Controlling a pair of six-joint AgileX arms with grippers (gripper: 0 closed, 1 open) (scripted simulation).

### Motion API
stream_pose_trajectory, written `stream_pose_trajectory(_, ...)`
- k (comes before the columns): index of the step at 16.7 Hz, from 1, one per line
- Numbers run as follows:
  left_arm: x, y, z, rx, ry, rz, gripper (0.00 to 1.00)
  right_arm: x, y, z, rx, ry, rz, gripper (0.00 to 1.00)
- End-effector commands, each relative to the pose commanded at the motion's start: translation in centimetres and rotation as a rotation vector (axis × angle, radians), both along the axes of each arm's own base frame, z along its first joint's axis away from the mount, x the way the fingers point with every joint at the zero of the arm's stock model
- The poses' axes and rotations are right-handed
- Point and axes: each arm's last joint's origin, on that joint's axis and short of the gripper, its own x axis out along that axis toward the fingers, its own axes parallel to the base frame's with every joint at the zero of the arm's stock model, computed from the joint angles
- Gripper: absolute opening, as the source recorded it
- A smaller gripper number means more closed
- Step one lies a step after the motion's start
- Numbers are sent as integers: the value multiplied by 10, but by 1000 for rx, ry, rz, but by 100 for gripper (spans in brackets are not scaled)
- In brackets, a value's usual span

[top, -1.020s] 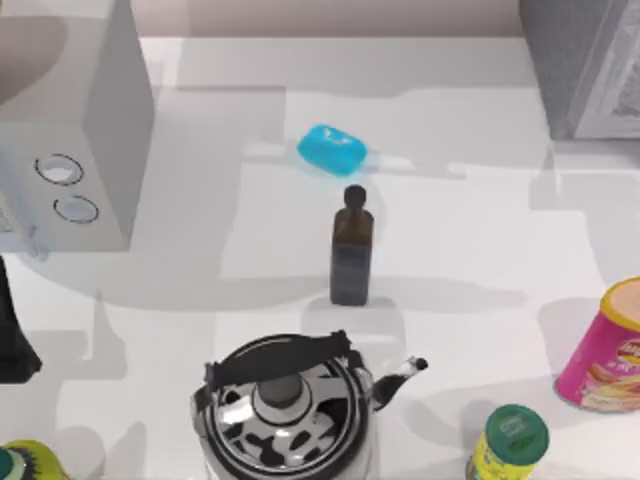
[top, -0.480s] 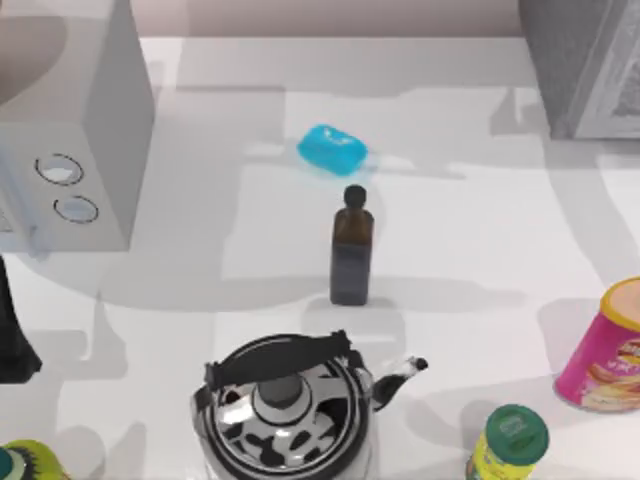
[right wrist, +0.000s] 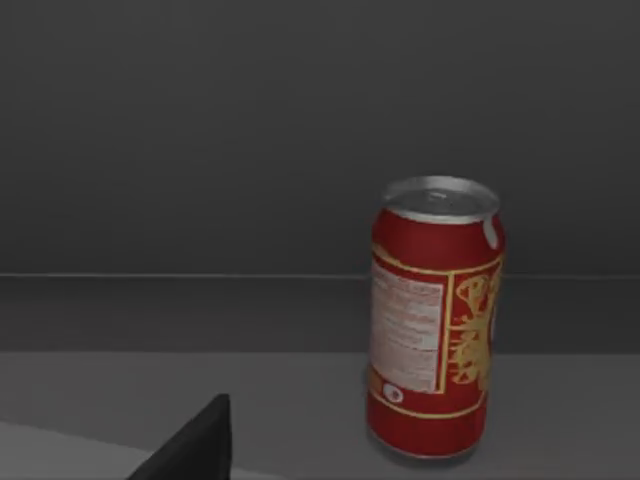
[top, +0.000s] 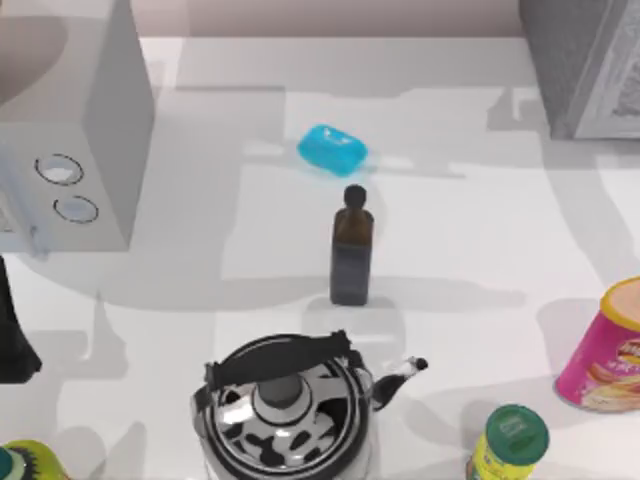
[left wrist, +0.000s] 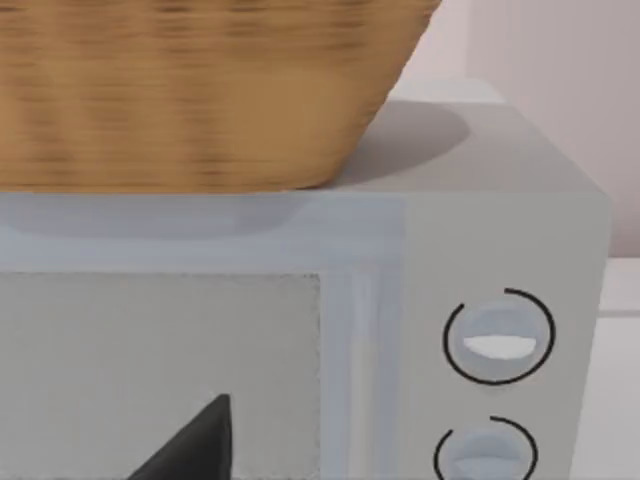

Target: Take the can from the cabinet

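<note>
Comparing with a second ago, nothing on the bench (top: pixel 470 250) was seen moved. One red cylindrical can (right wrist: pixel 435 320), silver-topped, was found upright on the dark-grey floor inside the cabinet (top: pixel 565 60), near the right hand (right wrist: pixel 195 445). The left hand (left wrist: pixel 195 445) was pointed at the light-grey box (left wrist: pixel 500 200), topped by one woven basket (left wrist: pixel 200 90). Wide or narrow could not be told for either. One glossy dark bottle (top: pixel 351 250), one cow-patterned kettle (top: pixel 285 415) and one rounded blue block (top: pixel 332 149) were counted.
</note>
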Motion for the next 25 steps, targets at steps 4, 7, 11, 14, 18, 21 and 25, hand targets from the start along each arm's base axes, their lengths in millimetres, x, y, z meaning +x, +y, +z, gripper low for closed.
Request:
stream_pose_trajectory(4, 0, 0, 0, 0, 0, 0, 100, 22, 3, -13, 2, -24, -3, 100)
stream_pose_trajectory(7, 0, 0, 0, 0, 0, 0, 100, 35, 5, -23, 0, -16, -5, 100)
stream_pose_trajectory(11, 0, 0, 0, 0, 0, 0, 100, 34, 5, -22, 1, -19, -2, 100)
stream_pose_trajectory(14, 0, 0, 0, 0, 0, 0, 100, 51, 5, -20, 1, -20, -5, 100)
stream_pose_trajectory(18, 0, 0, 0, 0, 0, 0, 100, 85, 5, -22, 0, -14, -4, 100)
stream_pose_trajectory(21, 0, 0, 0, 0, 0, 0, 100, 95, 4, -22, 0, -16, -5, 100)
stream_pose_trajectory(25, 0, 0, 0, 0, 0, 0, 100, 95, 4, -22, 0, -16, -5, 92)
